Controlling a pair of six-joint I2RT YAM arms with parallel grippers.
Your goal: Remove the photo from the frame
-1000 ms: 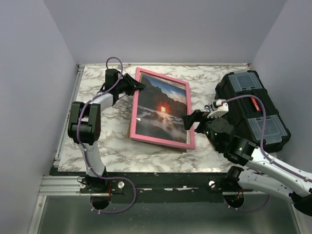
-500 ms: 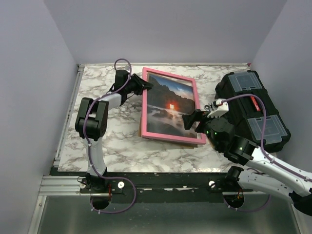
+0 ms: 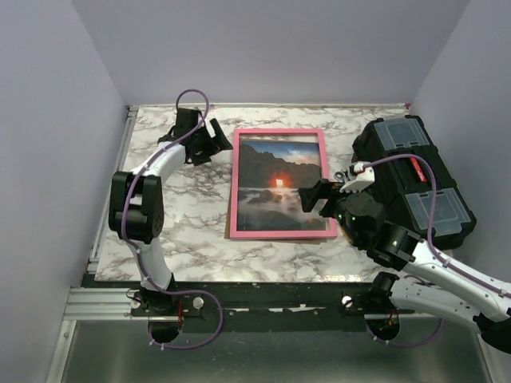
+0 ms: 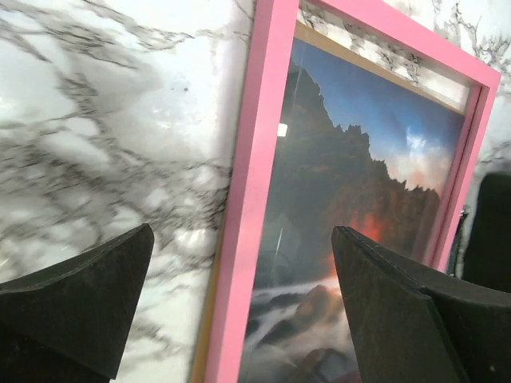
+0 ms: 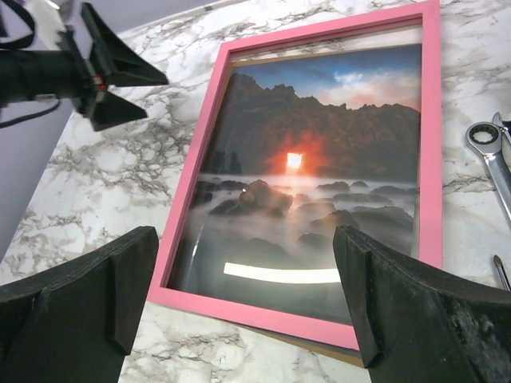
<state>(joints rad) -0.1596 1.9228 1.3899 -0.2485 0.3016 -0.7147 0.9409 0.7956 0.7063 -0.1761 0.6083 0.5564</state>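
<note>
- Nearest, right gripper [image 3: 313, 197]: jaws apart at the near right edge of the frame [image 3: 279, 132]; lower squarely over the pink rail before closing.
- Midway, flat and face-up on the table [image 3: 192, 231]: frame with the photo [image 3: 279, 179] inside; likely best tipped over gently to reach the back.
- Farthest, left gripper [image 3: 214, 142]: jaws apart, just beside the far left corner; use as a stop against sliding.
</note>
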